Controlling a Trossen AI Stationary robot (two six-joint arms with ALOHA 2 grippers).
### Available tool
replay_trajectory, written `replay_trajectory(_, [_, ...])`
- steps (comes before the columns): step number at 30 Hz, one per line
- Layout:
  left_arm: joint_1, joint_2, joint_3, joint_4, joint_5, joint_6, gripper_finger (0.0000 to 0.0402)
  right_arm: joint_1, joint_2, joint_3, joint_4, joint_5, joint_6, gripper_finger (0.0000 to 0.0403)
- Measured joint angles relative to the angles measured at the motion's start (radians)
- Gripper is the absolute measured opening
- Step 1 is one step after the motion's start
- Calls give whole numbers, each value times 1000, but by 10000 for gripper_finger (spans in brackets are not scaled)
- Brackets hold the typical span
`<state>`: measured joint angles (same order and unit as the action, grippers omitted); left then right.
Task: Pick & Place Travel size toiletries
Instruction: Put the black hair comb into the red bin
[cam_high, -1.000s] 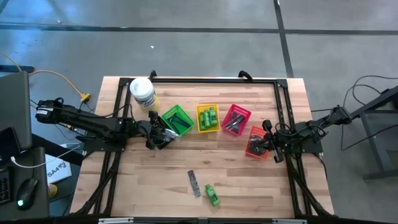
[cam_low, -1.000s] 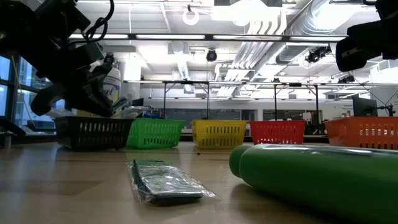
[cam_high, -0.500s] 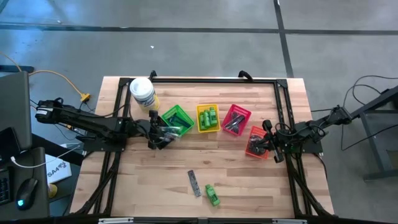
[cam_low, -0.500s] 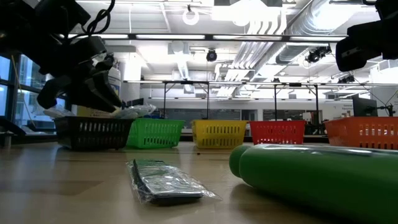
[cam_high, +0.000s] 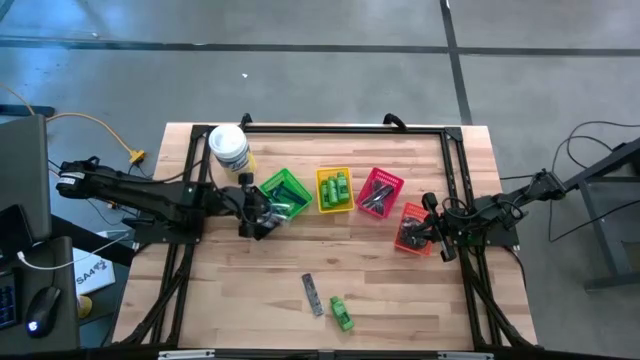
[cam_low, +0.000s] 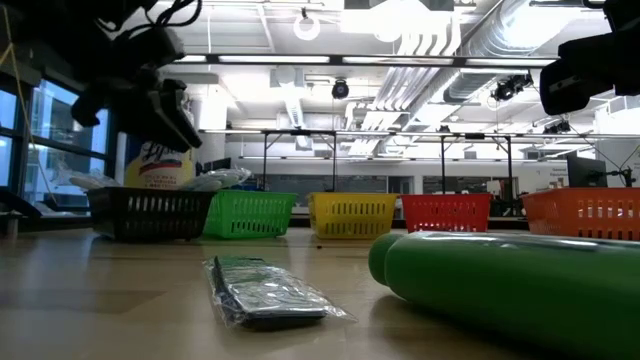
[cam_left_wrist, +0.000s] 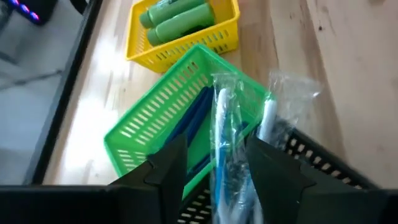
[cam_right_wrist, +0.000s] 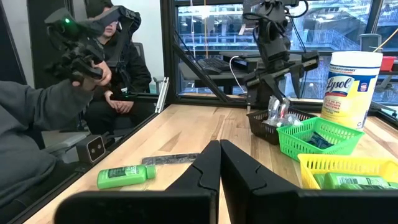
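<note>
Baskets: black (cam_high: 250, 212), green (cam_high: 283, 192), yellow (cam_high: 334, 189), red (cam_high: 380, 191), orange (cam_high: 414, 229). Bottles (cam_high: 342, 314) bright green; tub (cam_high: 229, 149) white w/ yellow label.

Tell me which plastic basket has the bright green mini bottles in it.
The yellow plastic basket, third in the row between the green and red baskets, holds bright green mini bottles.

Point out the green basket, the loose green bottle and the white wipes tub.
green basket (cam_left_wrist: 163, 113), left wrist view, on its slatted side wall
green bottle (cam_high: 342, 314), high view, on its body
white wipes tub (cam_right_wrist: 354, 79), right wrist view, on its yellow label
</note>
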<state>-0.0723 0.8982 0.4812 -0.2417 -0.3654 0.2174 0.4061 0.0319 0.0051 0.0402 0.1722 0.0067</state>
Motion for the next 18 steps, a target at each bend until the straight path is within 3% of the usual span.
replay_trajectory(8, [-84, 0, 23, -14, 44, -23, 141, 0, 0, 0, 0, 0, 0, 2])
replay_trajectory(15, [-204, 0, 23, 81, 35, -21, 107, 0, 0, 0, 0, 0, -1, 2])
replay_trajectory(18, [-210, 2, 23, 154, 10, -89, 78, 0, 0, 0, 0, 0, -1, 2])
